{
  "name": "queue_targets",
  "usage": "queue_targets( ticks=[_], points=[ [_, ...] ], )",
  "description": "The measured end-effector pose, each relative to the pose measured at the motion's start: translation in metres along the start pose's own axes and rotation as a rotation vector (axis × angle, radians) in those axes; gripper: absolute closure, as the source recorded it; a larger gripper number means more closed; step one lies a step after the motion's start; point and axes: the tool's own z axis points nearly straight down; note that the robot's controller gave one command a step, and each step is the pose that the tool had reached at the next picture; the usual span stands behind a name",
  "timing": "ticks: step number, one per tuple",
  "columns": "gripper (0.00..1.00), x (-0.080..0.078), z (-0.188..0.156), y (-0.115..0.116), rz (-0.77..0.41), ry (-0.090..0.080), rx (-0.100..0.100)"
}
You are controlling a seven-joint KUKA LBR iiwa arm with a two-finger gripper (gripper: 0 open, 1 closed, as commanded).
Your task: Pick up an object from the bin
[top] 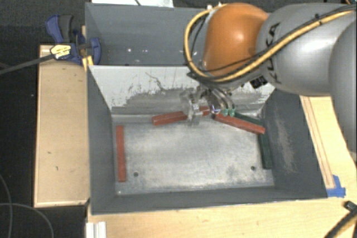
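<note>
My gripper (195,110) is low at the back of the bin floor, near the rear wall, under the arm's orange cover. A red stick (169,118) lies flat just left of it, and its right end reaches the gripper. On the other side, a second red stick (244,124) slants down to the right, with a thin green stick (247,117) lying along its upper side. Whether the gripper touches or holds any of them cannot be made out.
A third red stick (120,153) lies along the left wall. A dark green stick (265,152) lies along the right wall. The arm comes in from the right and covers the bin's back right corner.
</note>
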Motion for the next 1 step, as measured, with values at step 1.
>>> queue_targets(
  ticks=[1],
  points=[
    [1.00,0.0039,-0.0672,-0.0093,-0.030,-0.001,0.001]
  ],
)
